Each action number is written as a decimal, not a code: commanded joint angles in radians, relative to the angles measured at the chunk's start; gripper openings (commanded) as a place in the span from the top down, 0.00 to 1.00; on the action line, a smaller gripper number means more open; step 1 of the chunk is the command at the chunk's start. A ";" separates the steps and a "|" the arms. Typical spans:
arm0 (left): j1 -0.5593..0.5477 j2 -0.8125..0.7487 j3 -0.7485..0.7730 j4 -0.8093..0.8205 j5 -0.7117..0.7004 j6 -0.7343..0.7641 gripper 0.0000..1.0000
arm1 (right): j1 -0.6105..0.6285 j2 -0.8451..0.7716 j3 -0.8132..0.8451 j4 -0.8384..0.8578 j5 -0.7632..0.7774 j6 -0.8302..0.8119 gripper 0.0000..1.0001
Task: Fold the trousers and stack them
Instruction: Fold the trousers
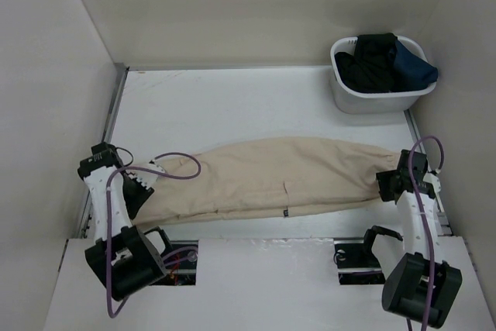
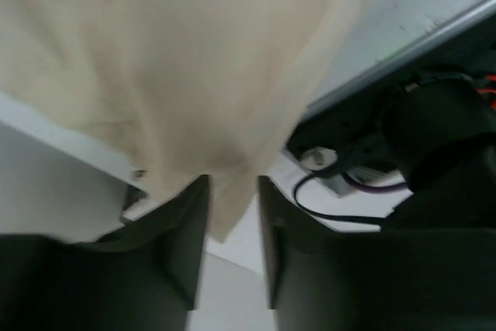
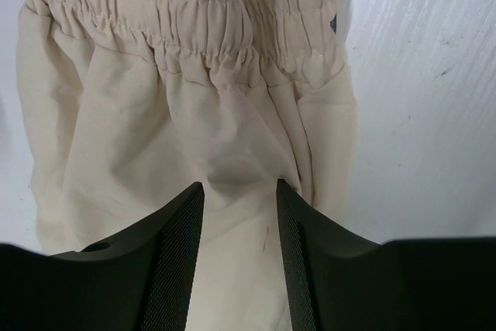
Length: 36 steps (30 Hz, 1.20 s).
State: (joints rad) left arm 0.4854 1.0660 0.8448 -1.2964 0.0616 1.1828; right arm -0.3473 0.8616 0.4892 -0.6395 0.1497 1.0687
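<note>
- Found left gripper (image 2: pixel 233 185) part open above the leg end of the trousers (image 1: pixel 271 177), with cloth showing in the narrow gap between the fingers (image 2: pixel 182 253) but not pinched.
- Found right gripper (image 3: pixel 239 187) part open too, over cloth just below the waistband (image 3: pixel 194 17), not gripping it.
- Recorded trousers as pale beige, plain, lightly creased.
- Noted waistband as gathered in tight vertical puckers, doubled up in two rows in the right wrist view.
- Logged a small dark tag (image 3: pixel 333 25) on the waistband near its edge.
- Saw a second small dark mark on the near edge at mid-length from the top camera; too small to identify.
- Placed trousers flat on the white table (image 1: pixel 232 98), stretched left to right across its near half: legs together, waist end at the right, leg end at the left near the table's near left corner.
- Could not tell whether the leg end is lifted off the table.
- Logged a white tub (image 1: pixel 345 98) in the far right corner, well apart from the trousers, holding bundled black and blue clothes (image 1: pixel 380 60).
</note>
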 commanded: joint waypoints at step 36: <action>-0.058 0.003 -0.142 0.532 -0.327 0.051 1.00 | -0.081 -0.070 -0.069 0.087 -0.052 0.051 0.48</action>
State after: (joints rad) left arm 0.4236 1.1034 0.6312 -0.8631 -0.3080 1.2236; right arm -0.4057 0.8135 0.4294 -0.5838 0.1112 1.0992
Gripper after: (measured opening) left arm 0.012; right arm 0.523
